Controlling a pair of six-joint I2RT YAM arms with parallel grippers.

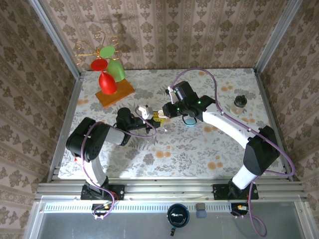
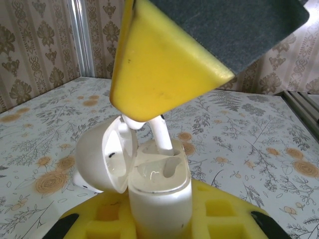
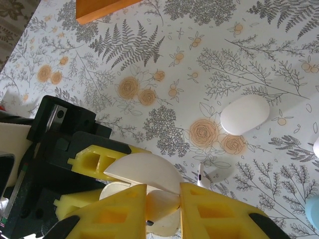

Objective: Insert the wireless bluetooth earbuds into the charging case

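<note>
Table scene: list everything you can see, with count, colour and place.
table: one, floral-patterned
charging case: one, white, open, held mid-table
earbud: one, white, stem in that case
loose earbud: one, white, on the table
closed case: one, white, on the table
blue case: one, pale blue, under right arm
ornament: one, red-green, orange base, far left
jar: one, clear, far right
left gripper: yellow, shut on the charging case
right gripper: yellow, pinching the earbud
</note>
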